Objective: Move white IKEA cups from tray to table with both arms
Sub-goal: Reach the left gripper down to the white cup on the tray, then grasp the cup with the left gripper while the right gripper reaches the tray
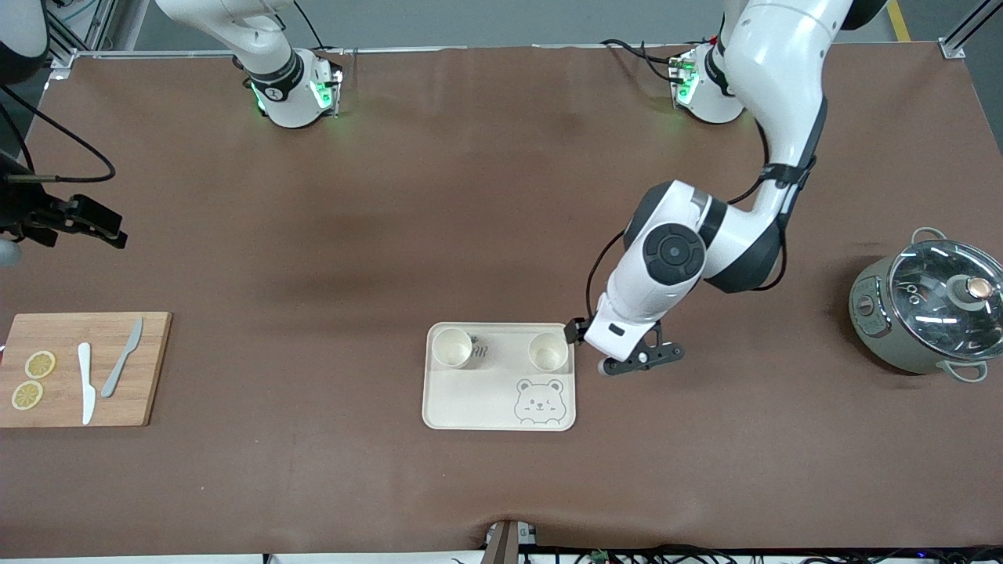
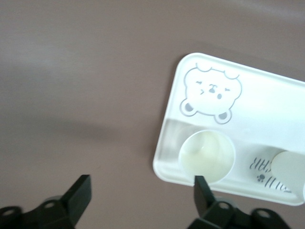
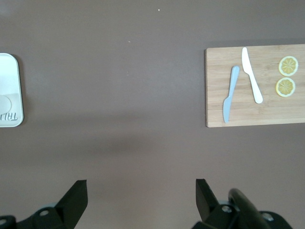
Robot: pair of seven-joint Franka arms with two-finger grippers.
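Observation:
Two white IKEA cups stand upright on the cream bear tray point(image 1: 486, 399), along its edge farther from the front camera. One cup point(image 1: 452, 348) is toward the right arm's end, the other point(image 1: 548, 352) toward the left arm's end. My left gripper point(image 1: 642, 360) is open and empty over the bare table just off the tray's edge, beside that second cup. The left wrist view shows its fingers spread point(image 2: 140, 191), the nearby cup point(image 2: 206, 156), the other cup point(image 2: 289, 169) and the tray point(image 2: 267, 109). My right gripper point(image 1: 98, 223) is open point(image 3: 140, 195) and empty over bare table at the right arm's end.
A wooden cutting board point(image 1: 78, 368) with two lemon slices and two knives lies at the right arm's end; it also shows in the right wrist view point(image 3: 252, 86). A grey pot with a glass lid point(image 1: 928, 313) stands at the left arm's end.

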